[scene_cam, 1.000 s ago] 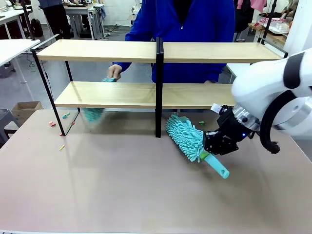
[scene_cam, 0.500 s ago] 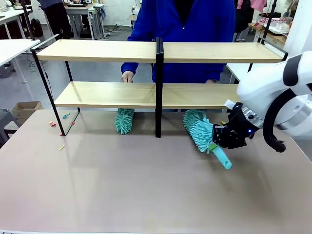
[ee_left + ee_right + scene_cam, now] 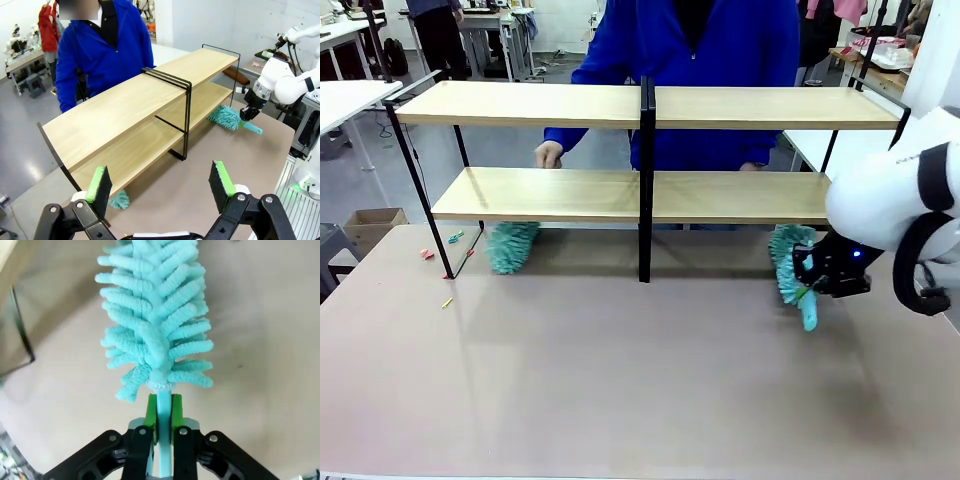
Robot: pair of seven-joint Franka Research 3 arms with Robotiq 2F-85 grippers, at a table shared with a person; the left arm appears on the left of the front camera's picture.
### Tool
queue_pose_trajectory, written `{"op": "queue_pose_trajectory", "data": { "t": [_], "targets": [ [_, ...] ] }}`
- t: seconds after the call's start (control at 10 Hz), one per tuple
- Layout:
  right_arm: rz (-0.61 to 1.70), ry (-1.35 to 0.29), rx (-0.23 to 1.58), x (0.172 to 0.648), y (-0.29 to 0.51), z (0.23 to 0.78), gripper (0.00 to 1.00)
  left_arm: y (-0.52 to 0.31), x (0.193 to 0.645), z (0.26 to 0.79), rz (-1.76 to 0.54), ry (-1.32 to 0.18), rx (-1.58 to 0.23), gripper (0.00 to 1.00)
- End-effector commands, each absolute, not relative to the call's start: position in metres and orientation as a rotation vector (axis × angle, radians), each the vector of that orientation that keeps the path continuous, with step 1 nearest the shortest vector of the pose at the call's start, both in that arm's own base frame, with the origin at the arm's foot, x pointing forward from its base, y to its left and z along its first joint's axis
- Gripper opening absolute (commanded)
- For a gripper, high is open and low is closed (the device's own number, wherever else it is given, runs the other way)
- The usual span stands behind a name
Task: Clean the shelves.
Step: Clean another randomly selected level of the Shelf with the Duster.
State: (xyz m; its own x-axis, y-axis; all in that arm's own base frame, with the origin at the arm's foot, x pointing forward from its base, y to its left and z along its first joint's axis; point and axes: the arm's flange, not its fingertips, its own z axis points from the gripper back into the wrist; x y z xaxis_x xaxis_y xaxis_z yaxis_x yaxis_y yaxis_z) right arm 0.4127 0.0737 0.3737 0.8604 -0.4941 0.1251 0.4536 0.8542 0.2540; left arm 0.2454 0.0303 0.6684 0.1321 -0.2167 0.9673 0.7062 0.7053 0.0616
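Two light-wood shelves (image 3: 620, 105) span the table's (image 3: 620, 380) far side, toward twelve o'clock, in a black rack. At three o'clock the right gripper (image 3: 817, 272) clamps a teal duster's (image 3: 788, 258) handle, its fluffy head under the lower board. The left gripper (image 3: 159, 184) hangs with fingers apart, empty. The person's hand (image 3: 549, 154) sweeps another duster (image 3: 512, 246) at ten o'clock.

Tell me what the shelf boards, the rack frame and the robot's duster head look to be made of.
Shelves: light wood or a wood-look laminate, matt, with faint grain. Rack frame: thin black bars, probably painted metal. Duster in the right gripper: teal chenille-like fingers, likely microfibre, on a smooth, plastic-looking handle.
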Motion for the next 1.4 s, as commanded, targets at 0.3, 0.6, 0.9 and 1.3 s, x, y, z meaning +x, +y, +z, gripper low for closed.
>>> {"op": "queue_pose_trajectory", "data": {
  "t": [0.3, 0.6, 0.9, 1.3],
  "targets": [
    [-0.451, -0.251, 0.203, 0.336, 0.075, 0.386, 0.12, 0.029, 0.245, 0.667, -0.698, -1.269, -0.461, 1.0],
    [-0.347, -0.175, 0.294, 0.332, 0.077, 0.389, 0.12, 0.029, 0.245, 0.667, -0.698, -1.269, -0.461, 1.0],
    [-0.131, 0.06, 0.506, 0.315, 0.054, 0.422, 0.12, 0.029, 0.245, 0.667, -0.698, -1.269, -0.461, 1.0],
    [0.218, 0.404, 0.603, 0.258, -0.034, 0.513, 0.12, 0.029, 0.245, 0.667, -0.698, -1.269, -0.461, 1.0]
  ]
}}
